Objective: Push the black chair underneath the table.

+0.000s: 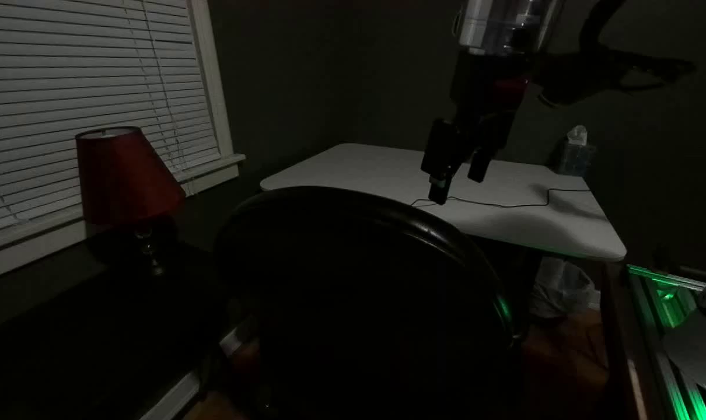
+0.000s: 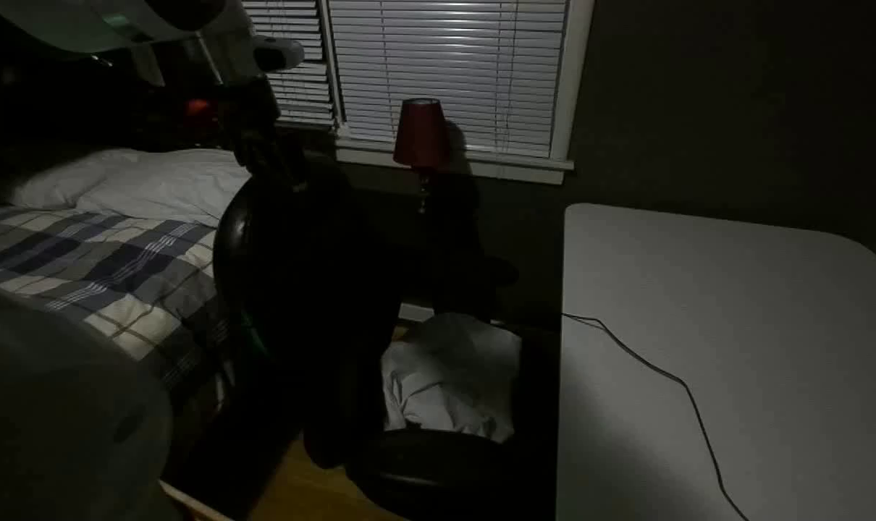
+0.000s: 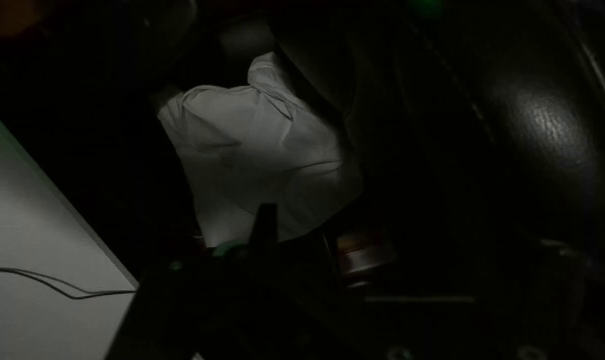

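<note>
The black chair (image 1: 359, 268) has its broad backrest in front of the table in an exterior view. In an exterior view the chair (image 2: 286, 289) stands beside the table's edge, a white cloth (image 2: 452, 376) on its seat. The backrest (image 3: 537, 130) fills the right of the wrist view. The white table (image 1: 376, 169) also shows in an exterior view (image 2: 698, 304) and the wrist view (image 3: 32, 235). My gripper (image 1: 458, 184) is open, fingers apart, pointing down near the backrest's top; it also shows here (image 2: 289, 177). Darkness hides whether it touches the chair.
A red lamp (image 1: 125, 181) stands on a dark low surface by the window. A plaid-covered bed (image 2: 119, 268) lies behind the chair. A thin cable (image 1: 499, 205) runs over the table. A tissue box (image 1: 576, 156) and lined bin (image 1: 563, 289) are near the table's far side.
</note>
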`<state>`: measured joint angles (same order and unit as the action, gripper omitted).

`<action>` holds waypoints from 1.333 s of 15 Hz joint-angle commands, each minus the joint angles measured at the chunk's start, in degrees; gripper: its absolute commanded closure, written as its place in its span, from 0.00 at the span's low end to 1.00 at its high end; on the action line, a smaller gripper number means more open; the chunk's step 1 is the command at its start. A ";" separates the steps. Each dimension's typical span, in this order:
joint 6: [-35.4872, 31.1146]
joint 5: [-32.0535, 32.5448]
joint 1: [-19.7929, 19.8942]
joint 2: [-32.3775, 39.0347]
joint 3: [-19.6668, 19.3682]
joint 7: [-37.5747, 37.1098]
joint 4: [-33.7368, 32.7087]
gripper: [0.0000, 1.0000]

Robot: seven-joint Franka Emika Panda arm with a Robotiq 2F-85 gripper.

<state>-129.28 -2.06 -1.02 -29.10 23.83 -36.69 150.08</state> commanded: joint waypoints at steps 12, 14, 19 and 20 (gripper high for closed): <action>-1.83 0.12 -3.27 3.30 -1.14 -4.16 -6.40 0.00; -1.56 -1.96 -3.92 5.04 -1.34 -7.08 -8.83 0.00; 0.25 -7.20 -4.73 11.12 -1.44 -18.25 -15.21 0.00; 0.54 -7.68 -4.95 12.31 -1.27 -20.93 -16.27 0.00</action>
<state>-130.27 -7.49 -4.64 -21.53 22.91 -50.71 137.81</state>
